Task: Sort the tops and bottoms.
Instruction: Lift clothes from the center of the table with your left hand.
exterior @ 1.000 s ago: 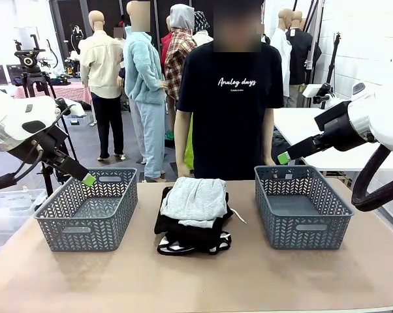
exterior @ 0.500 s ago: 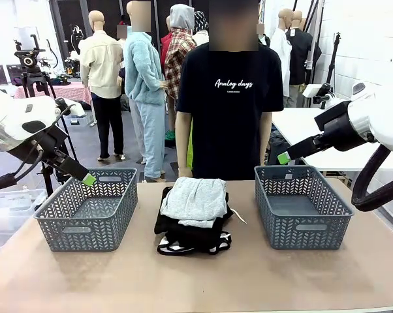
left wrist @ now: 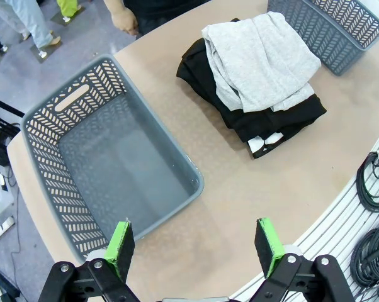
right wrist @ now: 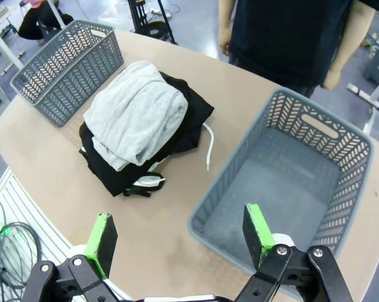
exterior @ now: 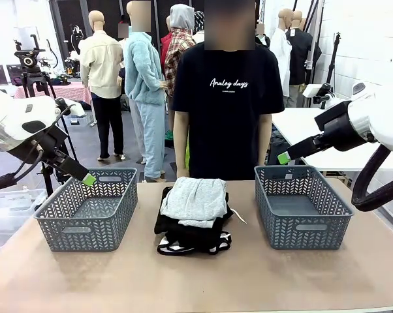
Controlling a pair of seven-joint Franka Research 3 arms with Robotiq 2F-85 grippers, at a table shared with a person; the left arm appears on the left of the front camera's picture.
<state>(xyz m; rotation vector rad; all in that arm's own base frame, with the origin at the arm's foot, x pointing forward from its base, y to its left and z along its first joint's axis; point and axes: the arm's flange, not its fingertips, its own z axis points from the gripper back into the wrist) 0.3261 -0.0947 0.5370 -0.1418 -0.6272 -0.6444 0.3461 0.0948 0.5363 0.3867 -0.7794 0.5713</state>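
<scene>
Pile [exterior: 193, 218] of clothes between left basket [exterior: 79, 235] and right basket [exterior: 307, 231]; left gripper [left wrist: 193, 239] and right gripper [right wrist: 178, 229] both released, holding nothing.

Nearest the robot, each gripper hangs raised over the table [exterior: 196, 280] with its jaws spread wide, the left on the left basket's side and the right on the right basket's side, both well apart from the clothes. At mid-table the shorts [exterior: 177, 245] peek out at the pile's near bottom edge, the black bottoms [exterior: 183, 231] lie over them, and the grey top [exterior: 195, 199] lies folded uppermost. A white drawstring [exterior: 239, 217] trails out toward the right basket. At the far edge a person [exterior: 226, 104] stands behind the pile, arms down.
</scene>
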